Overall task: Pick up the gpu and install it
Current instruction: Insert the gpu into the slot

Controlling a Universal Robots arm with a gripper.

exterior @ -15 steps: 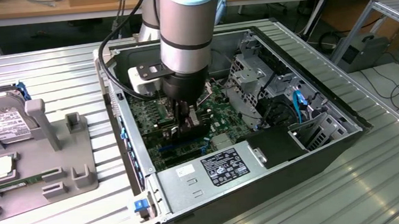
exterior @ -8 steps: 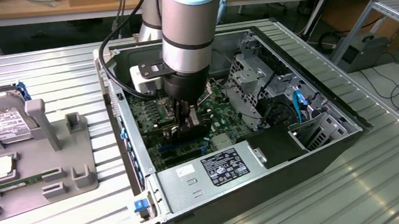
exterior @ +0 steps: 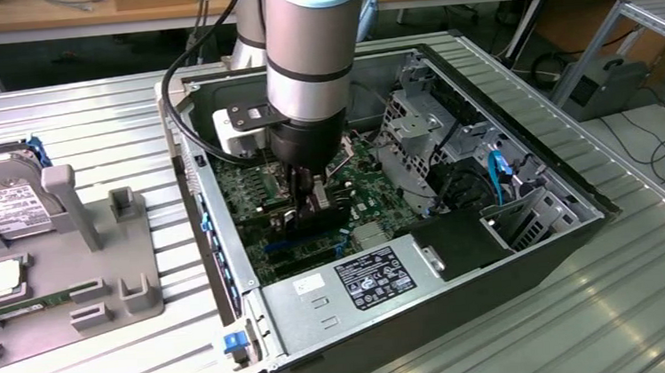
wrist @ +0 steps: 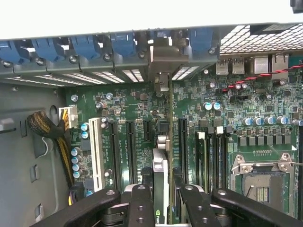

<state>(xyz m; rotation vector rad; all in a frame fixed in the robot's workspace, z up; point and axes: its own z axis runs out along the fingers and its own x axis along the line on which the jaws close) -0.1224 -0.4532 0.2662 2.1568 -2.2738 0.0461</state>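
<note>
Gripper (wrist: 161, 201) partly closed on gpu (wrist: 161, 156), card edge-on above motherboard (wrist: 265, 118) slots. Risk: misalignment with slot, bracket fouling case (exterior: 437, 307) rear, connector jamming.

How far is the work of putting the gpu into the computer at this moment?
Done: the gpu is picked up and carried into the open computer case. In hand: the claw grips the card edge-on, directly above the motherboard, its metal bracket end towards the rear slot openings. Left: whether the card already sits in its slot cannot be told, and the claw has not released it.
</note>
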